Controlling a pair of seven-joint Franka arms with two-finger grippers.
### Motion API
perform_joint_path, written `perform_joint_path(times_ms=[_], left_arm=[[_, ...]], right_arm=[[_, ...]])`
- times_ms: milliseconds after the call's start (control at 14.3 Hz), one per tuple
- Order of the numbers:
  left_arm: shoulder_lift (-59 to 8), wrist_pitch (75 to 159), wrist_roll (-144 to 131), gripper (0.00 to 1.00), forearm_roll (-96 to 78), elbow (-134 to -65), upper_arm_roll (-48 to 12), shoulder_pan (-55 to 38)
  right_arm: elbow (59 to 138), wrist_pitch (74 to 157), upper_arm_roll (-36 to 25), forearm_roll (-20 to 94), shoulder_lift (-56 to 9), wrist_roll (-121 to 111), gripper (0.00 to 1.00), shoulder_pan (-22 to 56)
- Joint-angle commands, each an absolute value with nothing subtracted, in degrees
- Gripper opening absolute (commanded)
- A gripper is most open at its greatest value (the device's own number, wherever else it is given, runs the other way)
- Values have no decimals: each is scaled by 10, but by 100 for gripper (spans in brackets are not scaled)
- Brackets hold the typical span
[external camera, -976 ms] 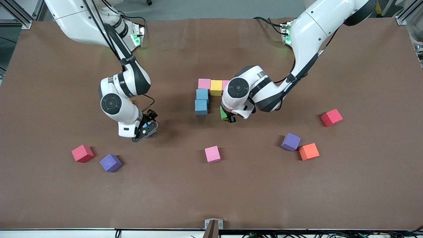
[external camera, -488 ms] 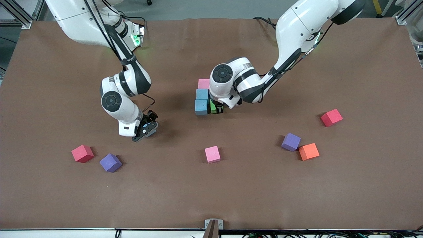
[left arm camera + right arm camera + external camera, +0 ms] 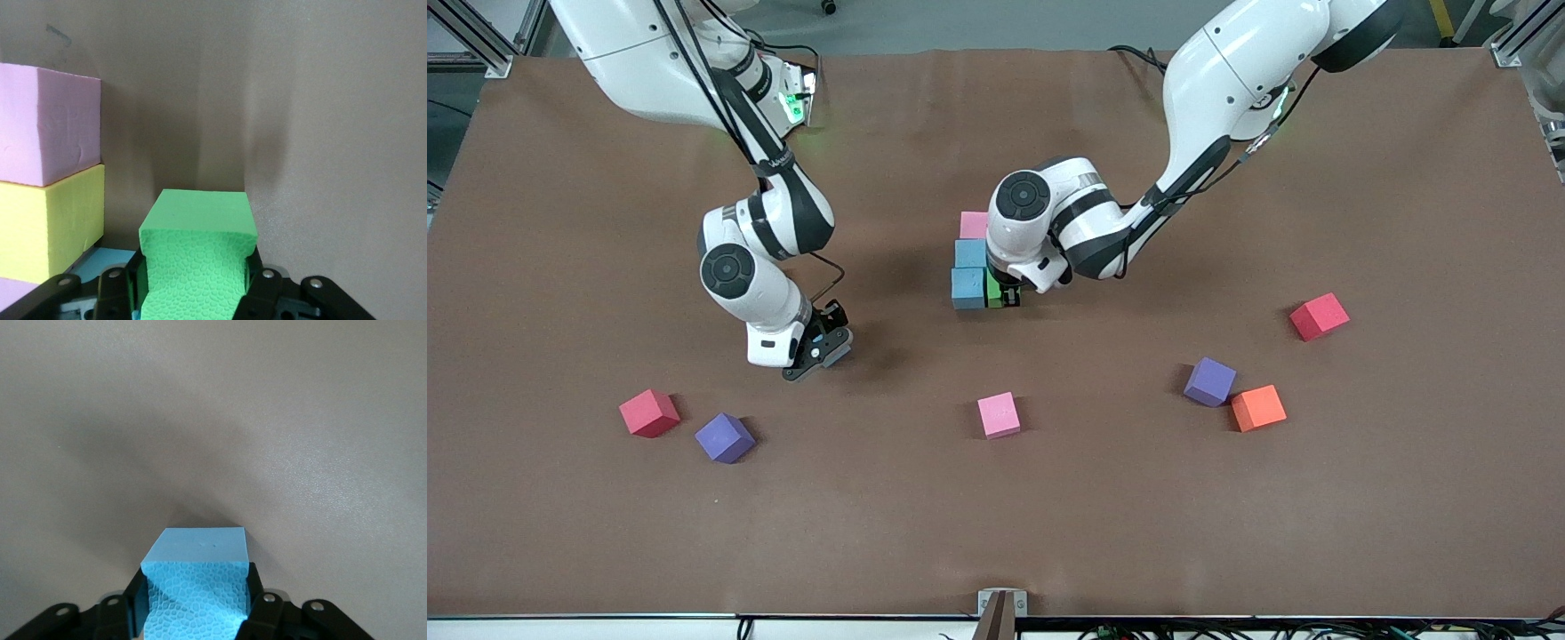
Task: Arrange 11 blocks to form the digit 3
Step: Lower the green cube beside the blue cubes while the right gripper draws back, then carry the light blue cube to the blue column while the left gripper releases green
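1. Pink blocks: 3 in all. 1 heads the partly built digit 3 (image 3: 971,258) in the front view, 1 more shows only in the left wrist view (image 3: 47,123), and a loose pink block (image 3: 998,415) lies nearer the camera than the digit.
2. Light blue blocks: 3. 2 sit in a column (image 3: 969,271) under the pink one; the third light blue block (image 3: 197,587) is pinched by the right gripper (image 3: 824,345).
3. Yellow block (image 3: 50,230): 1, touching the pink one in the left wrist view.
4. Purple blocks: 2, 1 (image 3: 724,437) toward the right arm's end, 1 (image 3: 1209,381) toward the left arm's end, just beside the 1 orange block (image 3: 1258,408).
5. Red cubes: 2, (image 3: 648,412) and (image 3: 1319,316), both well apart from the digit.
6. The left gripper (image 3: 1007,293) is bent down just beside the blue column, its fingers clamping the 1 green block (image 3: 197,263) against it.
7. The right arm folds down toward its own end of the table, gripper low at the mat.
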State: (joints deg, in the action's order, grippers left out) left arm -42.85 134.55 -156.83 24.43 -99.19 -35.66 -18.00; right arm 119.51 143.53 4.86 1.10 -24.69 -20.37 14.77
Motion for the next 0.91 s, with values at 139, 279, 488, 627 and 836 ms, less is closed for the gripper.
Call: perform_joint_path(times_ms=[139, 279, 488, 627, 836], left_arm=[[-432, 1354, -1627, 5, 272, -993, -353, -189], [-433, 1354, -1628, 6, 284, -993, -350, -190], [-434, 1354, -1634, 6, 291, -994, -344, -195], [-434, 1350, -1634, 6, 292, -994, -344, -195], [-434, 1350, -1635, 11, 292, -993, -344, -196]], right_arm=[[1191, 1439, 52, 18, -248, -209, 17, 146], [1165, 1409, 52, 18, -248, -204, 16, 154], [1106, 1337, 53, 22, -249, -121, 16, 175], [1072, 1331, 53, 57, -264, -54, 16, 201], [1020, 1318, 52, 82, -298, 56, 16, 244]])
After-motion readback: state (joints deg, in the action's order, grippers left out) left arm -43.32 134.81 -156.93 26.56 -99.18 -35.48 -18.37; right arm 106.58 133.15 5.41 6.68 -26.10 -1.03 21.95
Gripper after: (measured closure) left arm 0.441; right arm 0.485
